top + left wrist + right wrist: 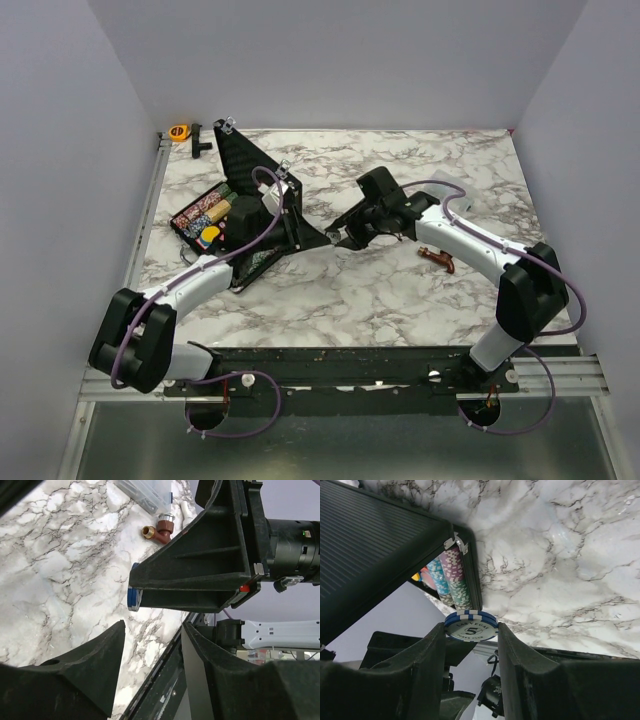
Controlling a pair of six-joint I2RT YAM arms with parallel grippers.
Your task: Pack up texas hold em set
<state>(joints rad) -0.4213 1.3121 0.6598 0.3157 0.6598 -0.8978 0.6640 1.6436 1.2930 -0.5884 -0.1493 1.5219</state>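
Observation:
The texas hold em set's black case (pixel 243 160) lies open at the table's back left, lid up, with rows of coloured chips (pixel 203 214) in its tray. In the right wrist view the ribbed lid (pixel 370 540) and chip rows (pixel 451 575) show. My right gripper (pixel 343 235) (pixel 471 630) is shut on a blue-and-white chip (pixel 471 625) marked 5, just right of the case; the left wrist view shows this chip (pixel 133 593) too. My left gripper (pixel 303 236) (pixel 152 680) is in the air right of the case, facing this chip, open, with nothing between its fingers.
A copper pipe fitting (pixel 437 258) (pixel 159 529) lies on the marble right of the grippers. A clear plastic bag (pixel 146 492) is beyond it. An orange tape roll (pixel 179 131) and a black part (pixel 197 140) sit at the back left corner.

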